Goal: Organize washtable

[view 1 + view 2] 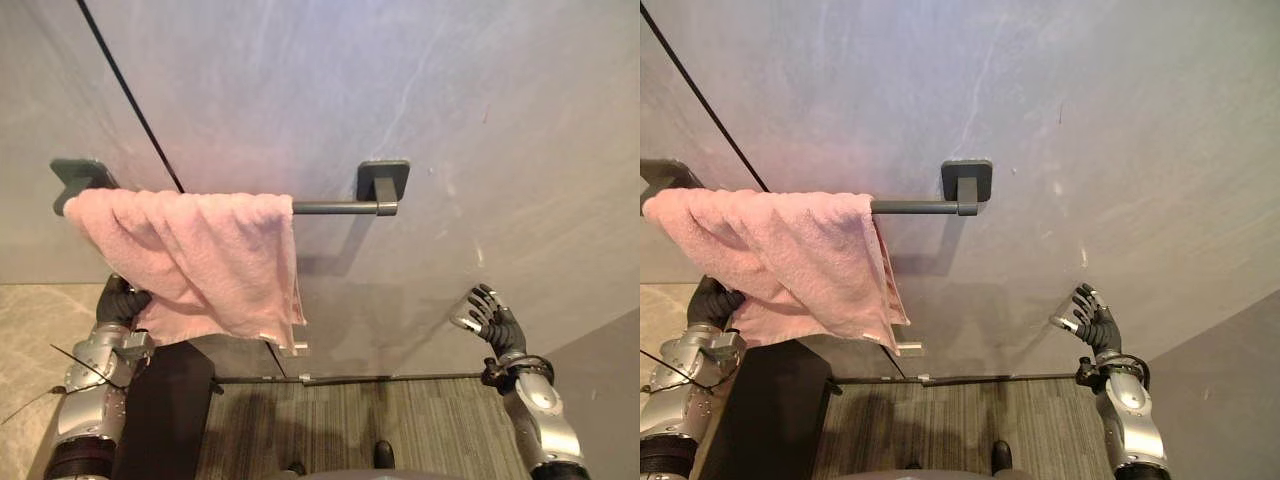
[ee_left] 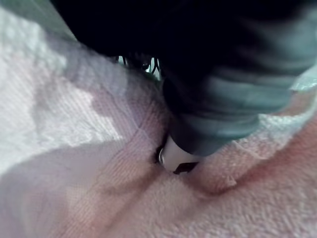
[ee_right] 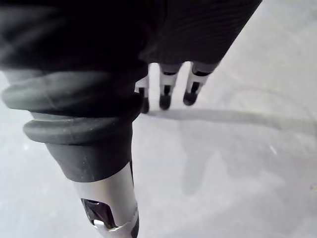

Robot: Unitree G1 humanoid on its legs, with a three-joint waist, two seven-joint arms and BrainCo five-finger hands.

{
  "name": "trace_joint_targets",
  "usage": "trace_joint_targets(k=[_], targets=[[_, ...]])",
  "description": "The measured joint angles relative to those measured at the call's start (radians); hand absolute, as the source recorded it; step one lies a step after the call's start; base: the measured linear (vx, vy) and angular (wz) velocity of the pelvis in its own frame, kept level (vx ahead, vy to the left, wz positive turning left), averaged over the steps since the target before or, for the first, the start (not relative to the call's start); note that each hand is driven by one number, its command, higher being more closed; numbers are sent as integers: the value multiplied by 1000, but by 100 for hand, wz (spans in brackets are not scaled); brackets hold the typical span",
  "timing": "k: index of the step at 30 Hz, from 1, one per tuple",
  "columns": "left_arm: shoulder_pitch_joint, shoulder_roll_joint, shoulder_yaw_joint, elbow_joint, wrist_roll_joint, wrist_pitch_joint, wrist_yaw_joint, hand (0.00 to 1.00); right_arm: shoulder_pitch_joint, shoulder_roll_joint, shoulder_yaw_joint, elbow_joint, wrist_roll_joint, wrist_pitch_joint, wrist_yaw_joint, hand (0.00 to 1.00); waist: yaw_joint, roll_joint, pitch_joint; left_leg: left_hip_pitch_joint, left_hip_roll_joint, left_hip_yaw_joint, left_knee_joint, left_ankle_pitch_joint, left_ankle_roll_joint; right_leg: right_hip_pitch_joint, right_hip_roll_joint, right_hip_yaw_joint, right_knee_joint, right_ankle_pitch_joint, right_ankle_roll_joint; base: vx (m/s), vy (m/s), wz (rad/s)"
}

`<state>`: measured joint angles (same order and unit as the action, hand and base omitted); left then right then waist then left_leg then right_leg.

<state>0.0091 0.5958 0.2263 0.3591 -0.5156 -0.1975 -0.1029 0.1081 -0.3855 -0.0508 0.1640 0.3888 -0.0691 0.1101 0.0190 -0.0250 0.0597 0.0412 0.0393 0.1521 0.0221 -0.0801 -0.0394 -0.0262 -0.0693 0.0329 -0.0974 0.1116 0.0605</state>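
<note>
A pink towel [image 1: 200,260] hangs draped over the left part of a dark grey towel bar [image 1: 335,208] fixed to the grey wall. My left hand [image 1: 120,300] is at the towel's lower left edge. Its thumb [image 2: 173,158] presses into a fold of the cloth [image 2: 99,188], and the fingers curl into the bunched edge. Low on the right, my right hand [image 1: 490,315] is raised close to the bare wall. Its fingers [image 3: 166,94] are straight and spread, holding nothing.
A black box-like object [image 1: 165,410] stands below the towel at the lower left. A thin metal rod [image 1: 380,378] runs along the foot of the wall above a striped grey mat [image 1: 400,425]. A dark seam line [image 1: 130,95] slants down the wall.
</note>
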Motion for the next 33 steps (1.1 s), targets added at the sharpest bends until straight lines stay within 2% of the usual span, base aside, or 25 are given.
trace_joint_targets(k=[4, 11, 14, 18, 23, 28, 33], targets=[[-3, 19, 8, -5, -2, 0, 0, 100, -72, -124, 154, -145, 88, 8, 56, 0, -1, -20, 8, -18, 9, 15, 19, -4, -5, -16, 0, 8, -4, 14, -6, -90, -26, -11], [-55, 28, -30, -5, -3, 0, -6, 100, -313, -179, 367, -149, 173, 9, 87, 0, 4, -21, 9, -45, 19, 14, 35, 1, -13, -37, 4, 9, -4, 31, -20, -82, -29, -2], [-96, 31, -57, -5, -3, 1, -5, 100, -447, -179, 449, -139, 203, 7, 86, 0, 26, -21, 9, -61, 24, 13, 37, 7, -22, -51, 8, 7, -4, 36, -24, -49, -31, 3], [-126, 39, -90, -5, -23, 1, -3, 100, -584, -168, 576, -84, 240, 7, 84, 0, 53, -21, 9, -64, 29, 6, 37, 13, -19, -51, 13, 0, -2, 40, -21, -2, -13, 4], [-127, 47, -110, -4, -24, 1, 1, 100, -681, -98, 689, 4, 248, 7, 84, 0, 56, -21, 10, -67, 29, -3, 37, 13, -19, -49, 14, -5, -1, 40, -21, 7, -1, 3], [-178, 45, -155, 0, -24, 1, 7, 100, -750, -39, 732, 72, 247, 8, 68, 0, 78, -23, 17, -78, 29, -10, 48, 13, -18, -52, 13, -5, -2, 43, -23, -31, 6, 4], [-186, 45, -155, 0, -24, 1, 22, 100, -801, 18, 737, 99, 228, 8, 65, 0, 78, -23, 34, -93, 30, -10, 48, 18, -23, -68, 15, -5, -1, 49, -28, -34, -4, 0]])
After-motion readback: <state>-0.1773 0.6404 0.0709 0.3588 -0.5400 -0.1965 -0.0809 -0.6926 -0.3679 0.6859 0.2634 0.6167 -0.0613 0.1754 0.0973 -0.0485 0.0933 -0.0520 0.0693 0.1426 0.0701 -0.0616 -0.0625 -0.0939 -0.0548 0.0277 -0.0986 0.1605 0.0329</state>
